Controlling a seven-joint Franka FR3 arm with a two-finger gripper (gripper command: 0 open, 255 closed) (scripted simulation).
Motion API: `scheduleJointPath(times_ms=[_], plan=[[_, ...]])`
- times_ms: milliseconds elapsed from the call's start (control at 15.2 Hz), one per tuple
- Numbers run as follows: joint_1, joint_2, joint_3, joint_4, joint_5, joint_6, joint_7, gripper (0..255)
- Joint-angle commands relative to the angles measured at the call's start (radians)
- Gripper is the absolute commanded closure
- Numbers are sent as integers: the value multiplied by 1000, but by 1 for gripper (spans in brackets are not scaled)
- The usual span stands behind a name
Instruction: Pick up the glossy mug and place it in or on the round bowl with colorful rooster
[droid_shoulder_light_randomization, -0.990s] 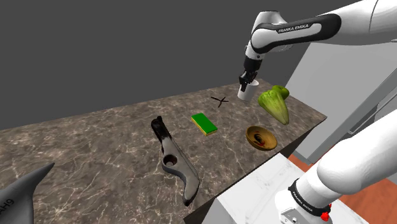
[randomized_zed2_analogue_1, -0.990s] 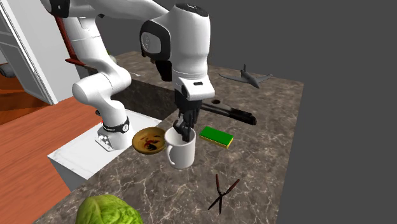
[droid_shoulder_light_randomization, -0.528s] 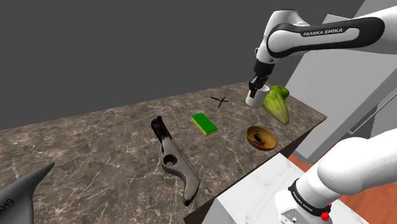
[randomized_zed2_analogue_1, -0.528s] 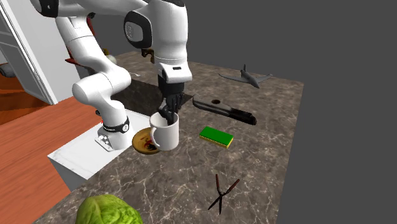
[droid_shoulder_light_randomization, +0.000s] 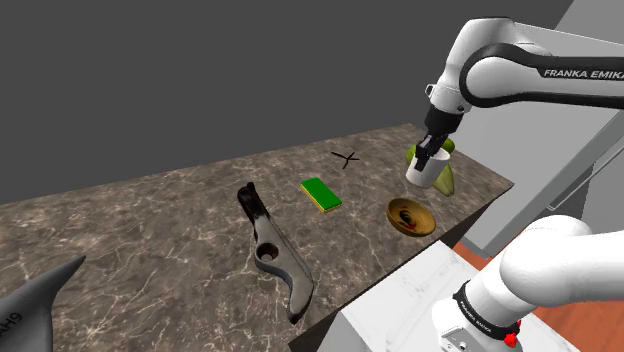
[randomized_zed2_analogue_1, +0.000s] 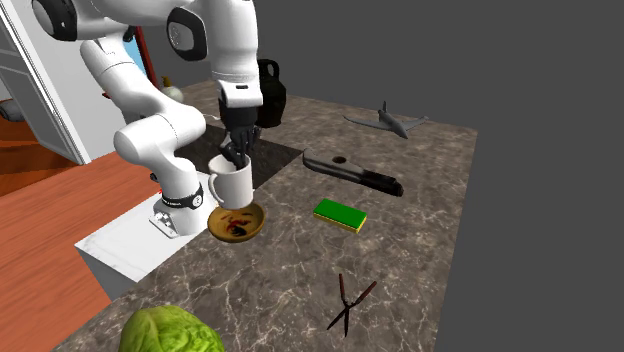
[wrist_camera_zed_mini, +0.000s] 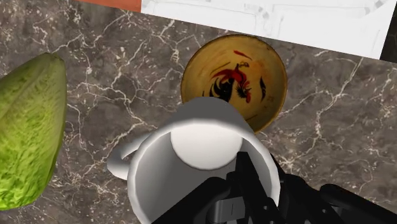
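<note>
A glossy white mug (droid_shoulder_light_randomization: 423, 170) (randomized_zed2_analogue_1: 232, 186) hangs upright in the air, my gripper (droid_shoulder_light_randomization: 432, 152) (randomized_zed2_analogue_1: 236, 156) shut on its rim wall opposite the handle. One finger is inside the mug, the other outside. The round yellow-brown bowl (droid_shoulder_light_randomization: 411, 216) (randomized_zed2_analogue_1: 240, 223) with a red and black rooster rests on the marble counter by the stand-side edge. In the wrist view the mug (wrist_camera_zed_mini: 191, 162) sits in my gripper (wrist_camera_zed_mini: 245, 170), partly overlapping the bowl (wrist_camera_zed_mini: 257, 70) below and beyond it.
A green lettuce (droid_shoulder_light_randomization: 447, 181) (randomized_zed2_analogue_1: 170, 332) (wrist_camera_zed_mini: 28, 127) lies close beside the mug and bowl. A green sponge (droid_shoulder_light_randomization: 321, 194), black shears (randomized_zed2_analogue_1: 350, 303), a long dark tool (droid_shoulder_light_randomization: 275, 252), a toy plane (randomized_zed2_analogue_1: 388, 120) and a black jug (randomized_zed2_analogue_1: 268, 92) also sit on the counter (droid_shoulder_light_randomization: 160, 230).
The arm has carried the mug through the air away from the shears and toward the bowl; it now hangs just over the bowl's edge. The grip has stayed shut.
</note>
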Motion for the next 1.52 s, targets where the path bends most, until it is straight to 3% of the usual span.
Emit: scheduleJointPath(times_ms=[0, 132, 1254, 1452], plan=[[6, -106, 11, -59, 8, -47, 10, 255], [11, -166, 20, -86, 15, -81, 17, 255], [10, -126, 18, -302, 10, 174, 29, 255], [10, -126, 18, -302, 10, 174, 29, 255]])
